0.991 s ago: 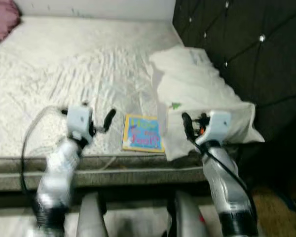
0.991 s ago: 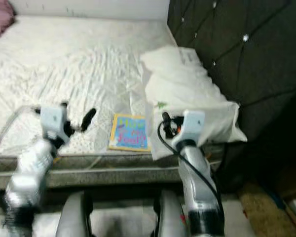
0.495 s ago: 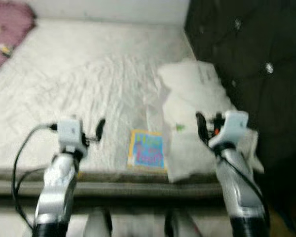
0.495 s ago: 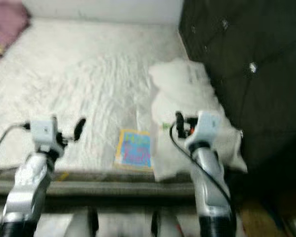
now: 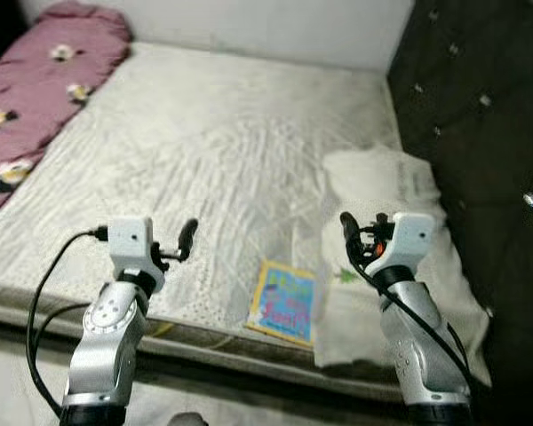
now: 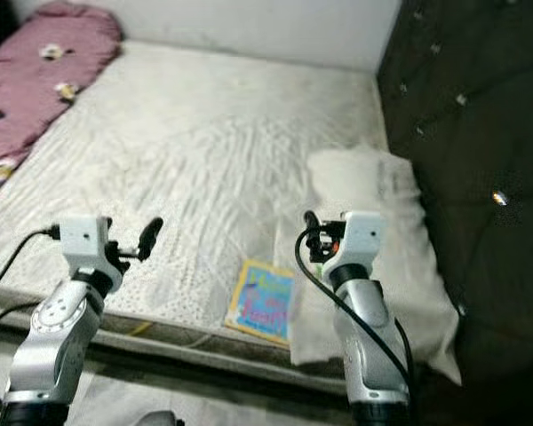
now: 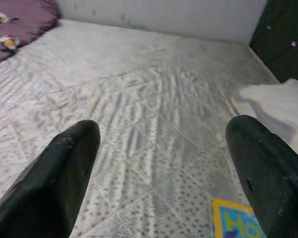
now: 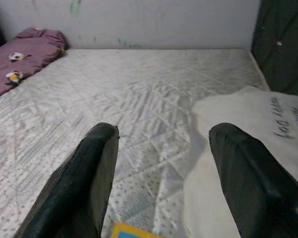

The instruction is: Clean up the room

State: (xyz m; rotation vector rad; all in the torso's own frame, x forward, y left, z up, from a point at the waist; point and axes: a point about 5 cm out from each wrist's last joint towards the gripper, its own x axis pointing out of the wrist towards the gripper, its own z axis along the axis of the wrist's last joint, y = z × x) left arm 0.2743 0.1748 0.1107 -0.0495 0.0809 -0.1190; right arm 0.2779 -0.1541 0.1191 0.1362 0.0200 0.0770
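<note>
Here both jaws gape wide above the mattress (image 5: 213, 160), book (image 5: 285, 300) between.

Book (image 7: 237, 224) cut off at wrist views' edge; title blurred

Bed: bare white quilted mattress (image 5: 204, 151), dark tufted headboard (image 5: 480, 133) along robot's right side. On mattress: white pillow (image 5: 400, 257) against headboard, colourful book (image 5: 285, 301) flat at near edge, touching or just beside pillow. Purple floral bedding (image 5: 35, 98) lies along far-left edge, well apart from book & pillow.
</note>
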